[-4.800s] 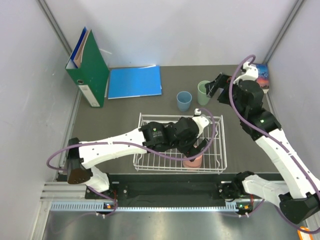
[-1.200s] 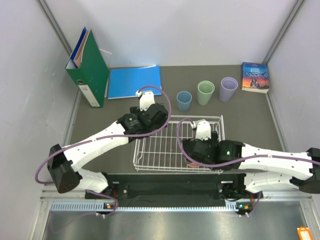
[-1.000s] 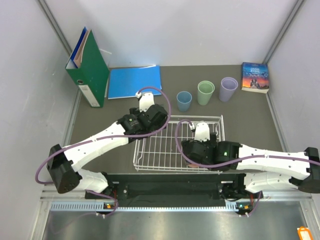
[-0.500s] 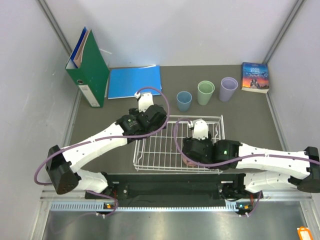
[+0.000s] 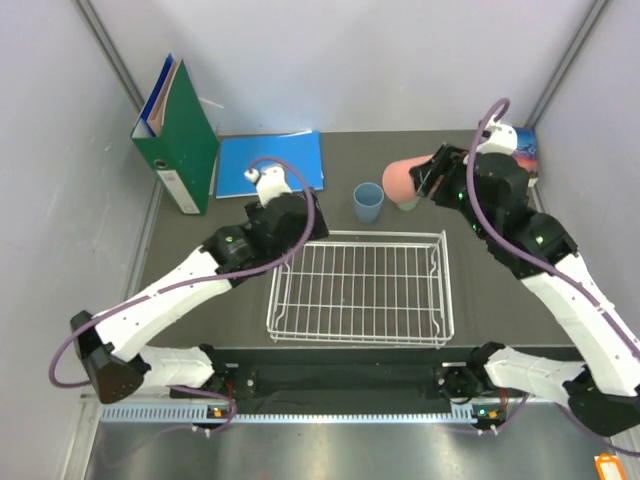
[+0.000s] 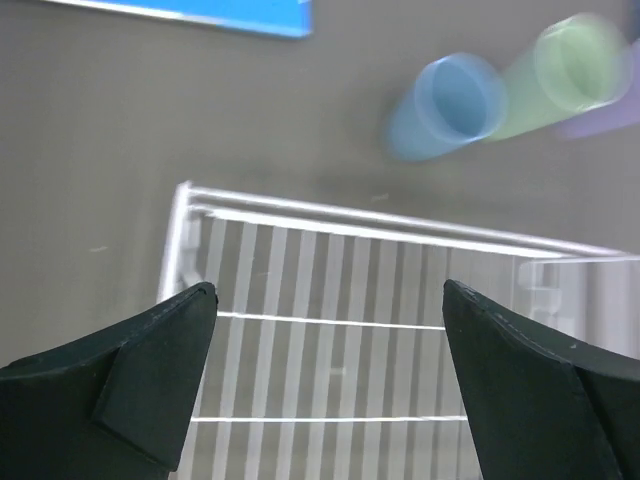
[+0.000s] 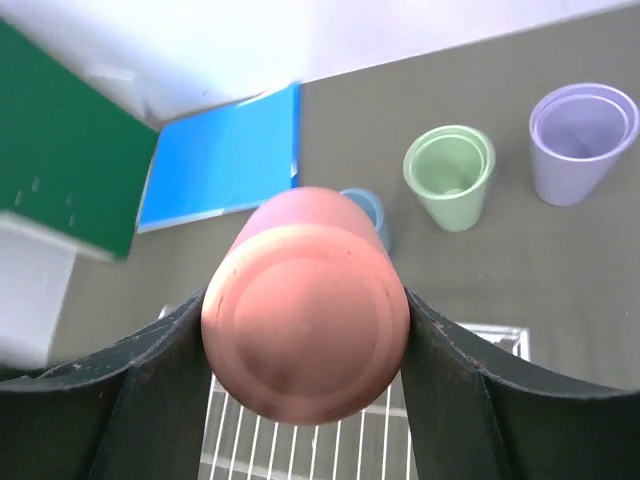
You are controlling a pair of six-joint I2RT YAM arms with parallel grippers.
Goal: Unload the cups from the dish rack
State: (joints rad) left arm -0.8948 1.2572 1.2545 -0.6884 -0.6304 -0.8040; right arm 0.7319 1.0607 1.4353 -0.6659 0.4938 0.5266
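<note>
My right gripper [image 7: 305, 330] is shut on the salmon pink cup [image 5: 403, 180], which is held on its side in the air, its base toward the wrist camera, over the table beyond the dish rack [image 5: 358, 236]. The blue cup [image 5: 368, 203] stands upright just behind the rack. In the right wrist view the green cup [image 7: 450, 175] and the lavender cup [image 7: 575, 140] stand upright to its right. My left gripper [image 6: 330, 300] hangs open over the rack's far left corner [image 6: 300, 208], nothing between its fingers. No cups show inside the rack.
A green binder [image 5: 178, 135] stands at the far left, with a blue folder [image 5: 270, 163] lying flat beside it. A book [image 5: 527, 150] lies at the far right corner, partly behind my right arm. Grey walls close in both sides.
My right gripper closed on the pink cup low in the rack, then lifted it out and carried it to the far side by the other cups. My left arm drew back to the left.
</note>
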